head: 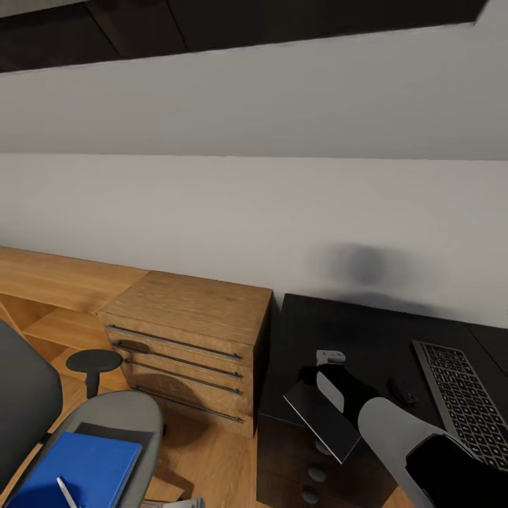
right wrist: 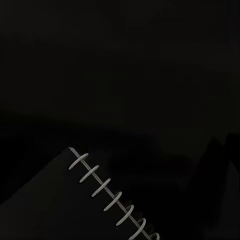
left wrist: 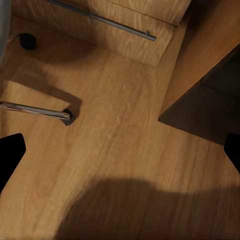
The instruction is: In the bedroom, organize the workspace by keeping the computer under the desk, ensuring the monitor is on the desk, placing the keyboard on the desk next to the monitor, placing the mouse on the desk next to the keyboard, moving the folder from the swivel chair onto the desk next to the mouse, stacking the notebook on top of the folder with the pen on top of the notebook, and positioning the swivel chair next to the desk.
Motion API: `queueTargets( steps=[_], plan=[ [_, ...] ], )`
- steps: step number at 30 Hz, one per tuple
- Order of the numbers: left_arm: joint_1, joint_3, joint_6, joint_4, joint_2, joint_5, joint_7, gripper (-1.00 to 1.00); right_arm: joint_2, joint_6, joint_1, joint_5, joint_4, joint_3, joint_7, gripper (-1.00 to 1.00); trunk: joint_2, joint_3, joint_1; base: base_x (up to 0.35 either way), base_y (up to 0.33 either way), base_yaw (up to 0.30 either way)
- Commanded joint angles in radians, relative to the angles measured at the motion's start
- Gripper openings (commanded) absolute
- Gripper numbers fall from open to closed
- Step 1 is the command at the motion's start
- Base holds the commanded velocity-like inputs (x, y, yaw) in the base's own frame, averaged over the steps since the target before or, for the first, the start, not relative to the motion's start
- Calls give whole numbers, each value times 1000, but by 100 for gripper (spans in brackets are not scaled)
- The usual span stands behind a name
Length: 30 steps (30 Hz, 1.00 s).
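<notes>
My right gripper is shut on the notebook, a thin grey-covered rectangle held tilted above the left end of the black desk. Its wire spiral binding shows against the dark desk top in the right wrist view. The small black mouse lies on the desk just right of the gripper, with the keyboard beyond it. The blue folder lies on the swivel chair's grey seat at lower left, and the white pen rests on it. My left gripper hangs open over the wood floor.
A light wooden chest with bar handles stands between chair and desk, against the grey wall. The chair's chrome leg and castor lie on the floor near my left gripper, with the desk's dark side close by.
</notes>
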<state>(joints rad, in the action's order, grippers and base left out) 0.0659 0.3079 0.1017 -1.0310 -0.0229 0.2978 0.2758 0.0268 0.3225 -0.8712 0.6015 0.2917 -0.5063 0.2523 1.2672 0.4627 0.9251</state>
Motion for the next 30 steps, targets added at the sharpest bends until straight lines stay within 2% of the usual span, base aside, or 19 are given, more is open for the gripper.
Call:
queueTargets(
  steps=[1,15,30],
  plan=[
    [0,2,5,-3,0,7,6,100,-1,6,0,11,1,-9,7,100,1,1,0,-2,0,0],
    [0,2,6,-2,0,7,6,100,-2,6,0,11,1,-9,7,100,1,1,0,-88,0,0],
    [0,2,6,-1,0,9,5,100,-2,4,0,9,1,-9,6,100,1,1,0,-12,0,0]
  ],
)
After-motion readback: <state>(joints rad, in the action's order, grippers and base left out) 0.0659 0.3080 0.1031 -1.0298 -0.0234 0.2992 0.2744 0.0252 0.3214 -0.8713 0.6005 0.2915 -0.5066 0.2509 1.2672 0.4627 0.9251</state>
